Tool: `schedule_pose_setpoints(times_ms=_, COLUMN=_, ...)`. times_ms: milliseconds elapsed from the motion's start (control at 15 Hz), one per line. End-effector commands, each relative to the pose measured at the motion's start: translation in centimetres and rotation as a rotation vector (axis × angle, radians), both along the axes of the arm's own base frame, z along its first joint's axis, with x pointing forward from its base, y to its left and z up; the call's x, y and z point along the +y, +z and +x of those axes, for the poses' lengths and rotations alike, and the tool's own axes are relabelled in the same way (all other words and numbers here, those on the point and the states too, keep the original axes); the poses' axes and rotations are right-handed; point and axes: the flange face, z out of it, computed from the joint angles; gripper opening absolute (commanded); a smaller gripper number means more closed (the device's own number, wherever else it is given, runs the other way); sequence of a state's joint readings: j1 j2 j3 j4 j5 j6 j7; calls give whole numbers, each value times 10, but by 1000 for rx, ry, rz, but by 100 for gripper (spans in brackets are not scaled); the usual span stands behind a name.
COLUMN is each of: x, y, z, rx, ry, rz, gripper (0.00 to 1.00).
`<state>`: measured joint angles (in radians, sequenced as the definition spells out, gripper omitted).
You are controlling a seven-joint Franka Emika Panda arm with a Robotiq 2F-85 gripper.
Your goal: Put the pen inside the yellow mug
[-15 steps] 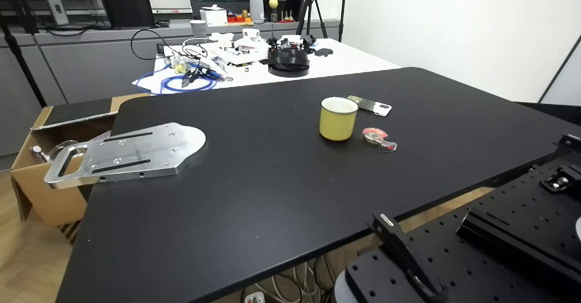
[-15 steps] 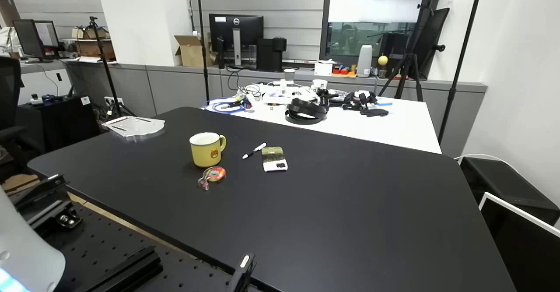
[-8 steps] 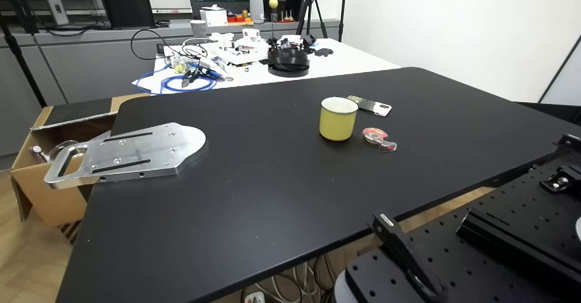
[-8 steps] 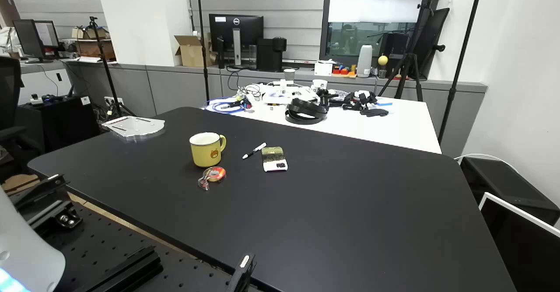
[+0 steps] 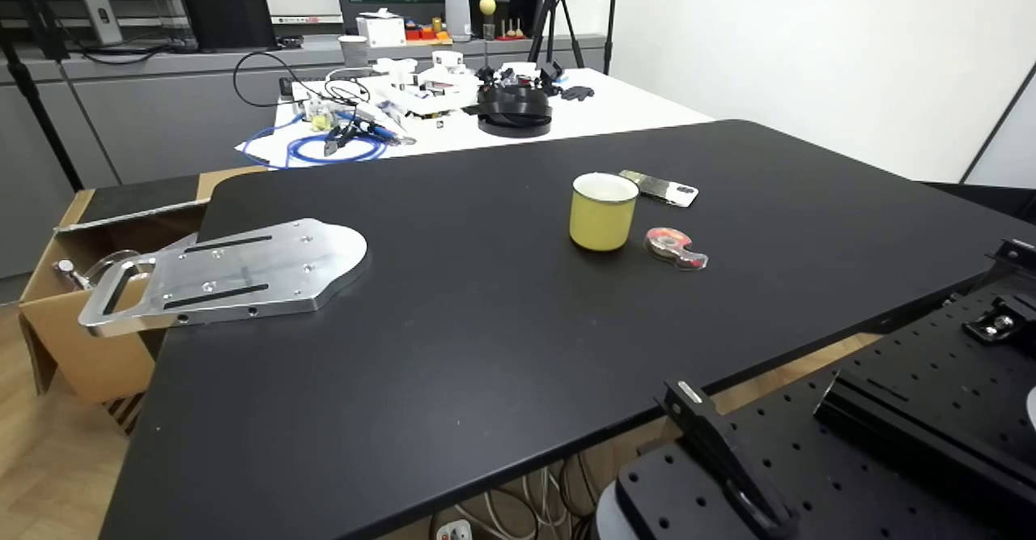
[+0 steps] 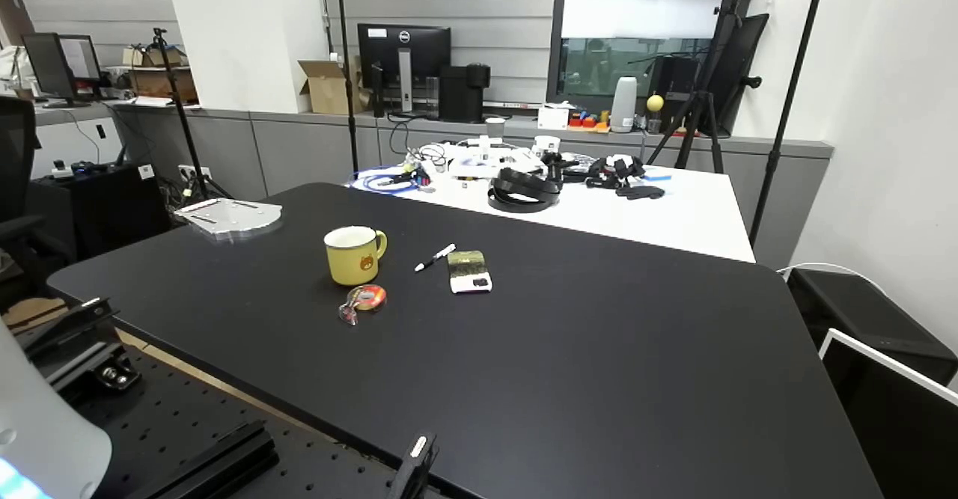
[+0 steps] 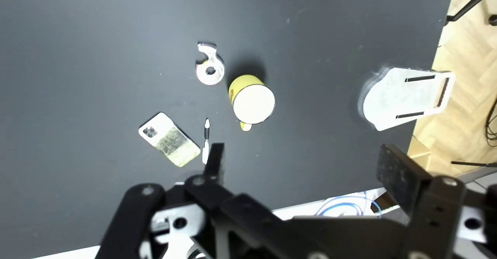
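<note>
Black-and-white pen (image 6: 435, 258) — just beside the smartphone (image 7: 170, 139), between it and the upright yellow mug (image 6: 352, 264), toward the edge of the black table (image 6: 599, 364) bordering the white worktable (image 6: 673, 226). Gripper (image 7: 303, 160) — 2 jaws wide apart, grasping nothing.

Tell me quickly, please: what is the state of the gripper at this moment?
Gripper: open, its jaws wide apart in the wrist view, holding nothing.

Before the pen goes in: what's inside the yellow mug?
The wrist view shows only glaring white inside the yellow mug, nothing discernible; in both exterior views, its near side hides the bottom.
</note>
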<state>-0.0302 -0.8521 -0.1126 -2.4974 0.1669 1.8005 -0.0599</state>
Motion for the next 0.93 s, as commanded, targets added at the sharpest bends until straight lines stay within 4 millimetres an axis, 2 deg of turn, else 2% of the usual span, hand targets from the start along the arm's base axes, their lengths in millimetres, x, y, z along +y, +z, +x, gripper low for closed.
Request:
schedule_pose_setpoints(times_ms=0, x=-8, y=-4, z=62, rx=-15, ry=9, rz=-50, gripper=100)
schedule_pose_setpoints(times_ms=533, x=-16, y=-29, z=222, rx=-87, ry=-90, rz=-153, gripper=100)
schedule_pose_setpoints(times_ms=667, x=-14, y=-45, z=254, rx=-83, ry=-99, rz=-165, gripper=100)
schedule_pose_setpoints(times_ms=867, x=-11, y=-90, z=287, rx=-46, ry=-57, rz=-193, gripper=100)
